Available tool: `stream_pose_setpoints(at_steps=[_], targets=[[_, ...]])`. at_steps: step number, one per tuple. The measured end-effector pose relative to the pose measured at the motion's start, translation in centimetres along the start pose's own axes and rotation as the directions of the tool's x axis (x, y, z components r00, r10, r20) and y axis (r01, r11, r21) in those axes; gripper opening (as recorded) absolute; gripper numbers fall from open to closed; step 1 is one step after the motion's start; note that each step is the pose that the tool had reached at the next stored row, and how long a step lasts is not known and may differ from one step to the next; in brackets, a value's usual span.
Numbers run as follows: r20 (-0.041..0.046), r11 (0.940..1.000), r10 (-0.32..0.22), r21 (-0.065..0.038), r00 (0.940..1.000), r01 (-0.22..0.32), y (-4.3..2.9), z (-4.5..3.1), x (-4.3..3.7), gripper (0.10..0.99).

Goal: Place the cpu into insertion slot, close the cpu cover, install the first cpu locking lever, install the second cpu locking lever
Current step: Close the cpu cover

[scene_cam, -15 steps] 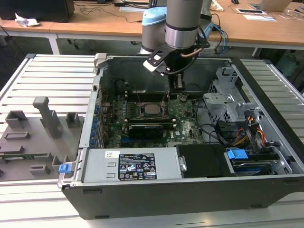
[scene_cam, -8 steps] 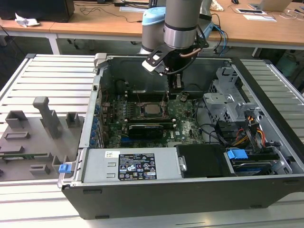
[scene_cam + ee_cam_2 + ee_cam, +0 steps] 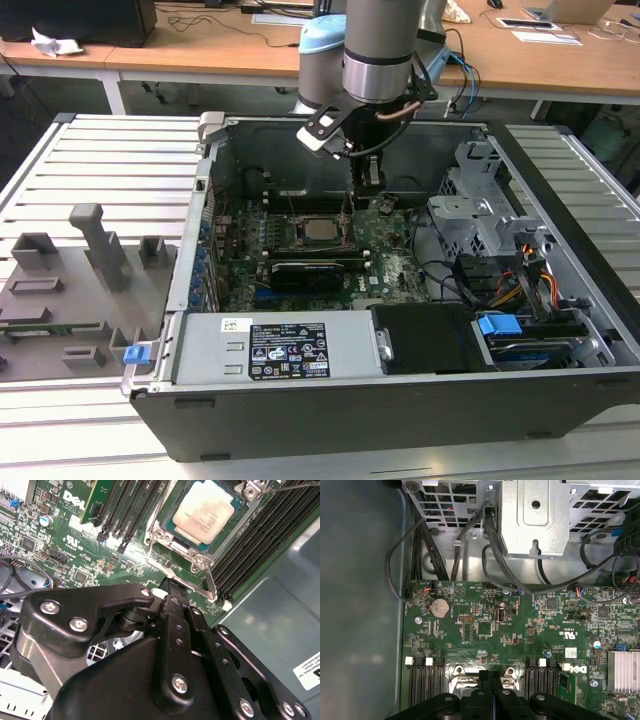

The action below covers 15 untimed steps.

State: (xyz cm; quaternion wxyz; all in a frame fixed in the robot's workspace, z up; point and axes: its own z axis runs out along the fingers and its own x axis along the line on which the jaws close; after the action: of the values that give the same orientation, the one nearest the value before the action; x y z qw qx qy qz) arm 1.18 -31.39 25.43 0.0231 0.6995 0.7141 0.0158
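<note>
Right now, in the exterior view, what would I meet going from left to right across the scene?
From the exterior view's left: grey fixture blocks → blue clip → cpu → gripper → metal drive cage.

cpu (image 3: 204, 510) sits in insertion slot (image 3: 232, 487) on mobo (image 3: 520, 630), mem slots (image 3: 131, 505) either side, inside case (image 3: 400, 410).

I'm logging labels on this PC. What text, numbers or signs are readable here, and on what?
Black label on the power supply: dense print, too small to read.
Small white sticker beside it: too small.
White sticker on the case wall: blurred, cut off.
Motherboard: a white maker's logo, left unquoted; other markings too fine.
cpu top: no legible marks.
</note>
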Motion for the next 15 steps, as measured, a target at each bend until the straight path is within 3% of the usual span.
stream_pose_setpoints(at_steps=[15], targets=[[-0.0001, 1.0, 0.0, 0.0, 1.0, 0.0, -0.86, -0.05, 0.02, 0.106]])
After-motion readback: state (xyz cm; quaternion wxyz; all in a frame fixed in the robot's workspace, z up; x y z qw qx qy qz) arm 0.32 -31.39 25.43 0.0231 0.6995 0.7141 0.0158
